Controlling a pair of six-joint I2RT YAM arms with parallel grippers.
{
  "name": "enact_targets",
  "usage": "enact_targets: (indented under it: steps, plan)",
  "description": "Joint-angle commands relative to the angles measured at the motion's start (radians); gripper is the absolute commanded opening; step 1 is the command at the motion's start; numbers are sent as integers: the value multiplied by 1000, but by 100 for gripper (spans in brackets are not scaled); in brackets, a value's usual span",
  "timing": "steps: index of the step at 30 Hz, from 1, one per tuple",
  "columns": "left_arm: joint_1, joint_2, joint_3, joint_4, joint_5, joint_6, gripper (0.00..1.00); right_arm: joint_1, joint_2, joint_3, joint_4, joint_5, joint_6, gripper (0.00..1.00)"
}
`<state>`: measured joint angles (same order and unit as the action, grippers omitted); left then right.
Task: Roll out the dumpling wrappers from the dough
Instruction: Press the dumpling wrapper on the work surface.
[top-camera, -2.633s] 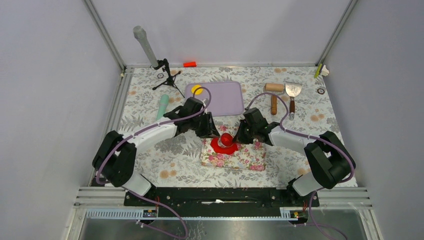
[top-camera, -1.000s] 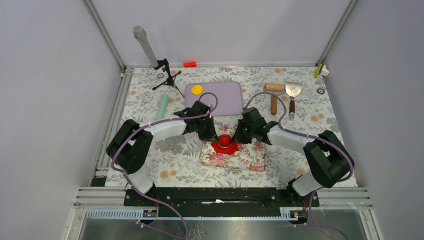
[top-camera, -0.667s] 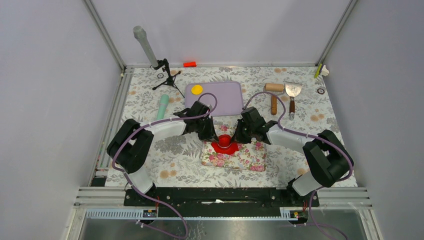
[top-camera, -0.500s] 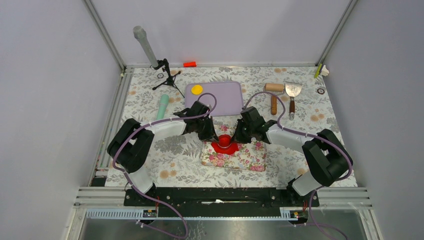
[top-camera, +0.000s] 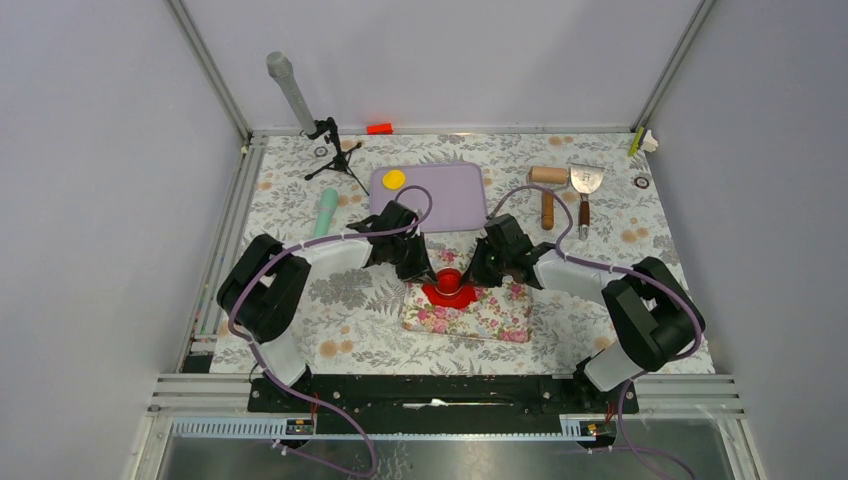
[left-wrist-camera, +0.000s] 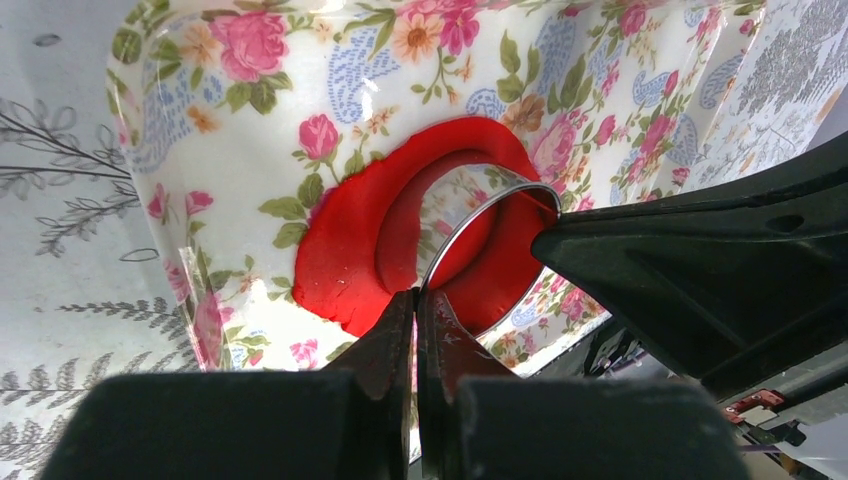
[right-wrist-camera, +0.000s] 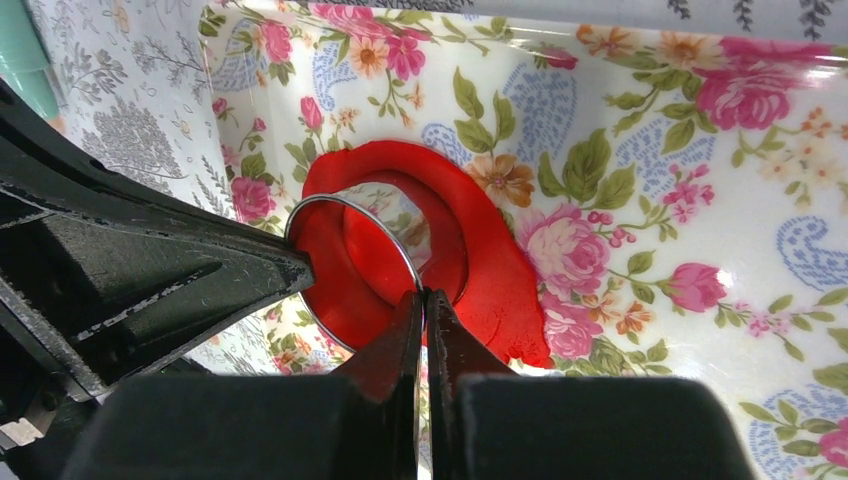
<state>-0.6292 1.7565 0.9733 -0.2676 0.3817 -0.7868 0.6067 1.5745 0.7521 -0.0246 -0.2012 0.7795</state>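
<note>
The red dough (top-camera: 436, 293) lies as a flat ragged sheet (left-wrist-camera: 340, 250) on a floral board (top-camera: 480, 315). A shiny metal ring cutter (top-camera: 450, 279) stands on the dough (right-wrist-camera: 500, 270), and red dough shows inside it. My left gripper (top-camera: 432, 272) is shut on the ring's thin wall (left-wrist-camera: 490, 200), its tips (left-wrist-camera: 416, 296) pinching the near rim. From the opposite side, my right gripper (top-camera: 471, 274) pinches the ring (right-wrist-camera: 340, 205) with shut tips (right-wrist-camera: 421, 296). A yellow dumpling wrapper (top-camera: 394, 179) lies on the purple tray (top-camera: 450, 195).
Behind the board on the right lie a wooden rolling pin (top-camera: 547, 195) and a scraper (top-camera: 585, 190). A teal cylinder (top-camera: 325, 213) and a small black tripod (top-camera: 335, 150) sit at the left. A red-orange block (top-camera: 379, 128) rests at the back edge.
Since the earliest frame the left gripper has come down to the ring on the dough sheet and the left arm's elbow has swung in. Over the last second almost nothing moves.
</note>
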Motion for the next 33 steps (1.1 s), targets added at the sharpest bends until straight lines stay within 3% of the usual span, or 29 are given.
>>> enact_targets:
  steps: [1, 11, 20, 26, 33]
  plan:
    - [4, 185, -94, -150, -246, 80, 0, 20, 194, -92, -45, 84, -1, 0]
    - [25, 190, -101, -189, -230, 103, 0, 21, 235, -29, -188, 82, -51, 0]
    - [21, 108, -206, -237, -134, 110, 0, 20, 144, -20, -366, 0, -47, 0]
    - [11, 76, -221, -248, -156, 135, 0, 22, 49, -75, -363, -21, -30, 0]
    - [10, 68, -208, -239, -209, 142, 0, 21, 59, -110, -308, -13, -37, 0]
